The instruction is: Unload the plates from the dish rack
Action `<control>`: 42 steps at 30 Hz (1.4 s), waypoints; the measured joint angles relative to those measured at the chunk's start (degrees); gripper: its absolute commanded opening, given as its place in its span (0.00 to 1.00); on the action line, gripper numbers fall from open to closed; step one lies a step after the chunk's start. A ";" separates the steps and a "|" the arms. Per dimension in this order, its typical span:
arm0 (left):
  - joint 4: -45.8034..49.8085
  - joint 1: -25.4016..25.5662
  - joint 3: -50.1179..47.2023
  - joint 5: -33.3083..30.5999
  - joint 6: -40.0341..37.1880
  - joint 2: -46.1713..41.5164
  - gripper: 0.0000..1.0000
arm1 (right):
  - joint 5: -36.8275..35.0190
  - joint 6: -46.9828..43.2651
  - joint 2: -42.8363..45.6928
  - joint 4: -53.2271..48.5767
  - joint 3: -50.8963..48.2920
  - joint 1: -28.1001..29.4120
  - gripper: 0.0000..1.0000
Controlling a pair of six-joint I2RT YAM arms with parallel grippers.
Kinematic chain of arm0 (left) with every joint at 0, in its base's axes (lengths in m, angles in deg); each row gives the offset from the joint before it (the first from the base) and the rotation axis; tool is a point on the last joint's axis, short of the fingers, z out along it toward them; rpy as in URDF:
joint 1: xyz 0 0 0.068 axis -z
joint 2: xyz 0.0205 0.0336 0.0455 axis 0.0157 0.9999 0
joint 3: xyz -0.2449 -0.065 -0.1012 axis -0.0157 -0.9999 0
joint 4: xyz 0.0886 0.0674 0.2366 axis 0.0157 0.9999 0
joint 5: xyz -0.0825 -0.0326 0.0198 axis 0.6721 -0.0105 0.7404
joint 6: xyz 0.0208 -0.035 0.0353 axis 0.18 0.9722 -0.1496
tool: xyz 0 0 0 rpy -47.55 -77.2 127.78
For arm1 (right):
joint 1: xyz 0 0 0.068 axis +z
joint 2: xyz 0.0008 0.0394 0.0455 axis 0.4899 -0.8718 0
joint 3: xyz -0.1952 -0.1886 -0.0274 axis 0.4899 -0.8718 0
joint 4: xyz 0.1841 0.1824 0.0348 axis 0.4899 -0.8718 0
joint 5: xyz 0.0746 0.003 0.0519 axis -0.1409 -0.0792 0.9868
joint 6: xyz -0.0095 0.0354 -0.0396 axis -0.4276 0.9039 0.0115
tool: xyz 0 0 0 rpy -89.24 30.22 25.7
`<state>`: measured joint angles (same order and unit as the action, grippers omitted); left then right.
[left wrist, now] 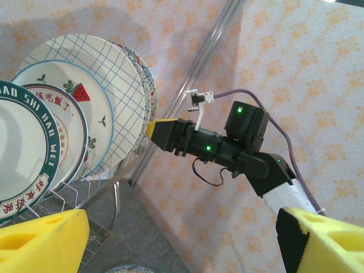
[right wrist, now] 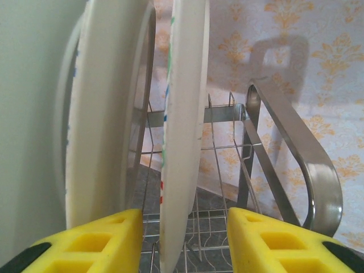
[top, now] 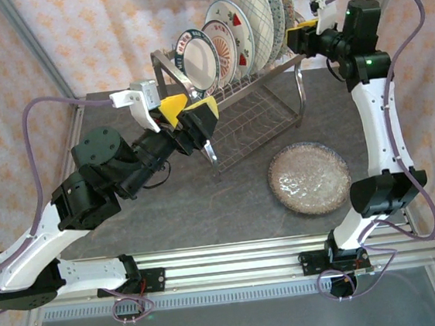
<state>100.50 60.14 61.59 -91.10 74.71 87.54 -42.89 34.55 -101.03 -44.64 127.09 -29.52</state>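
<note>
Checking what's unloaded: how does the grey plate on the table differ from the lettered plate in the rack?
The grey plate lies flat on the table; the lettered plate stands on edge in the dish rack. The grey plate is mottled and glassy, the lettered plate white with a dark green rim. The grey plate looks larger. Both are round.

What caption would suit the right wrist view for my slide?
The right tool, open, straddles the edge of a white plate standing in the dish rack.
</note>
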 measured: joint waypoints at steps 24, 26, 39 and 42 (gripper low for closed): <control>-6.62 0.00 0.55 -1.81 -3.54 -0.07 0.87 | 0.76 2.54 -5.77 0.61 4.11 1.92 0.11; -6.78 0.00 0.55 -1.81 -3.87 -0.07 0.87 | -0.55 2.67 -5.81 0.50 4.61 2.14 0.06; -7.76 0.00 0.09 -1.79 -3.93 -0.04 0.87 | -5.44 2.19 -5.86 -0.09 5.90 4.09 0.00; -7.78 0.00 0.07 -1.75 -3.91 0.00 0.87 | -6.91 2.21 -6.16 -0.59 7.02 4.55 0.00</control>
<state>92.72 60.14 61.65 -92.85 70.80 87.54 -49.79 36.76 -107.19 -45.23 134.11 -24.97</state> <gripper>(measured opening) 0.872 0.103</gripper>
